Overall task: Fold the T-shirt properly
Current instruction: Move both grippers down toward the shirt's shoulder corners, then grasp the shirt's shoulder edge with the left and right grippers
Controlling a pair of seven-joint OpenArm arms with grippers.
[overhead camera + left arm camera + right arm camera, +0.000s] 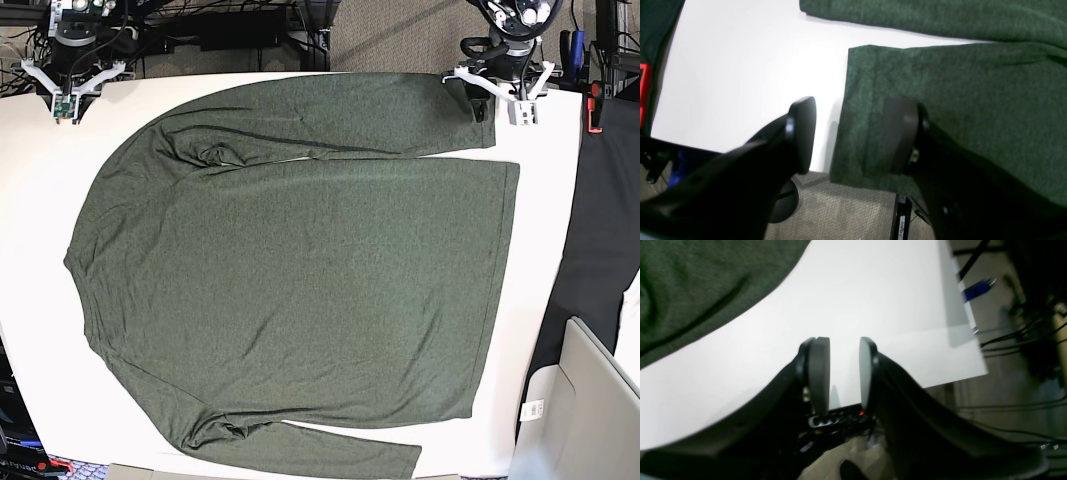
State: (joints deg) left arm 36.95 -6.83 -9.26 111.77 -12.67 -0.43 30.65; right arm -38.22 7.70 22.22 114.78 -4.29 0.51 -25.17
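Base view: T-shirt (pixel 290 270) spread flat on the white table (pixel 545 250), covering most of it, collar end toward this view's left, hem toward its right. Upper long sleeve lies straight along the top edge of the body, cuff near the upper right corner of the shirt. Lower sleeve runs along the bottom edge, a bit bunched near its shoulder. No fold made in the body yet, as far as visible, so folding looks barely begun; my read is the shirt is only laid out and smoothed. Left to do: sleeves in over the body, then body folded into a compact stack.

Left gripper (pixel 853 133) sits right at the cuff (pixel 867 110) of the upper sleeve, at the table edge. Fingers part open, released, nothing between them; one pad over the cuff fabric, the other over bare table beside it. Can't tell if that pad touches the cloth. Likely next grasp point, judging by position.

Right gripper (pixel 843 373) hangs over bare table off the shoulder corner of the shirt, apart from the fabric. Fingers partly parted with a narrow gap, empty, gripping nothing. Floor and cables show past the table edge.
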